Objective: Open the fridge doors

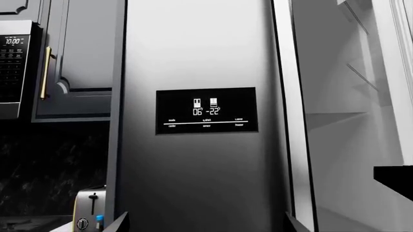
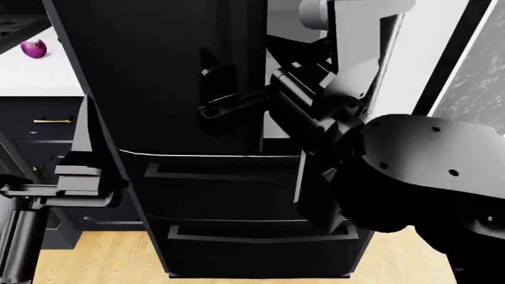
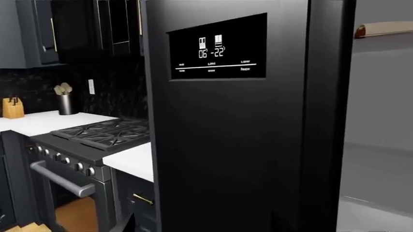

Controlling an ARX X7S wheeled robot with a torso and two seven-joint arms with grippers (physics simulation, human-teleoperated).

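The fridge doors fill the left wrist view: the left door (image 1: 200, 116), glossy and dark with a lit control panel (image 1: 206, 110), looks shut, while beside it the white inner lining (image 1: 348, 121) with its shelves is exposed, so the right door seems already swung away. At the side are a navy cabinet door (image 1: 77, 58), a microwave (image 1: 16, 67) and a toaster (image 1: 89, 209). Only the dark tips of the left gripper (image 1: 205, 223) show at the frame's edge, so whether its fingers are apart I cannot tell.

In the head view the right gripper (image 2: 207, 94) reaches across the shut door (image 2: 158, 71) above the two drawer fronts (image 2: 229, 189); its fingers look slightly apart, not clamped on anything I can make out. The left arm (image 2: 55, 183) hangs low, well apart from the door. A purple onion (image 2: 34, 48) lies on the counter (image 2: 39, 74).

The right wrist view faces the panelled door (image 3: 226, 135), with a stove (image 3: 96, 140) and counter (image 3: 132, 159) alongside. Such a door is probably stiff, heavy and slick; its inner vertical edge or slim handle is the best hold, and it needs clear room to swing toward the stove side.
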